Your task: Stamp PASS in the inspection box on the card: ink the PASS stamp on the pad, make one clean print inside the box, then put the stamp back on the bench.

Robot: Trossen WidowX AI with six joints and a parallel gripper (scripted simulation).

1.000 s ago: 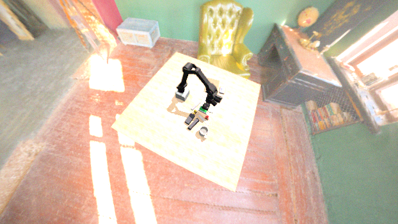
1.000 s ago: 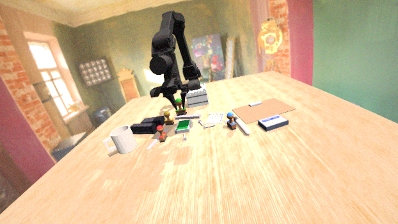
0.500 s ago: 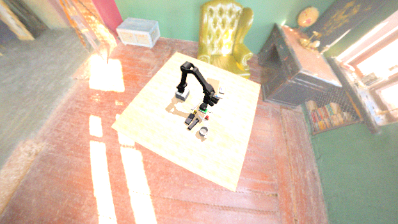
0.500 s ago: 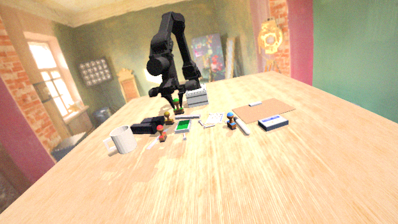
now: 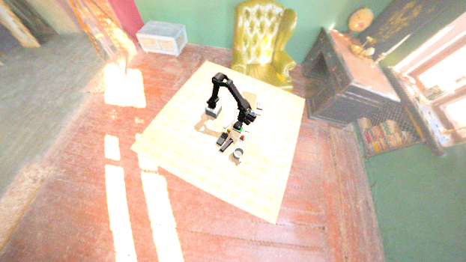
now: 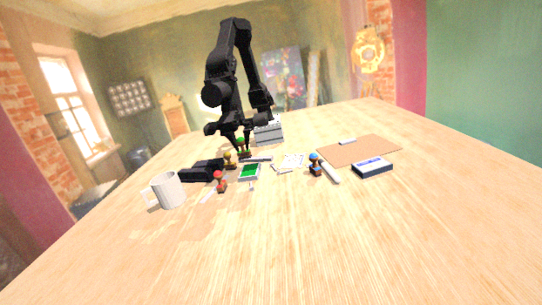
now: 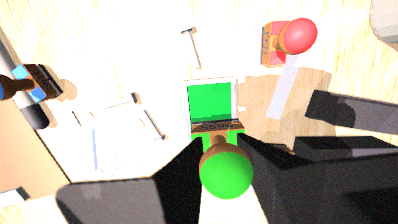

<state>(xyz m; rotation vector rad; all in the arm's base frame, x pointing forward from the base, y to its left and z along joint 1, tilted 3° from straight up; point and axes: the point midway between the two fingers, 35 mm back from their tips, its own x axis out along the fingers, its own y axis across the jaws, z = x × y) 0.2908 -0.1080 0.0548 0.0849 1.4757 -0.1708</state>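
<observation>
My gripper [image 6: 242, 149] [image 7: 220, 141] is shut on the green-knobbed stamp [image 6: 240, 140] [image 7: 226, 175], whose lettered base faces the open green ink pad. The stamp is upright. In the wrist view its base overlaps the near edge of the ink pad [image 6: 250, 170] [image 7: 210, 100]; in the exterior view it hangs just behind the pad. Whether it touches the pad cannot be told. The white card [image 6: 293, 161] lies to one side of the pad, washed out in the wrist view; its inspection box cannot be made out clearly.
A red stamp [image 6: 220, 183] [image 7: 298, 36], yellow stamp [image 6: 228, 162] and blue stamp [image 6: 315, 166] stand around. Also there are black blocks [image 6: 192, 175], a mug [image 6: 170, 190] [image 5: 237, 153], a marker [image 6: 329, 172], a brown board [image 6: 357, 152], a blue-white case [image 6: 372, 167] and small bars near the card.
</observation>
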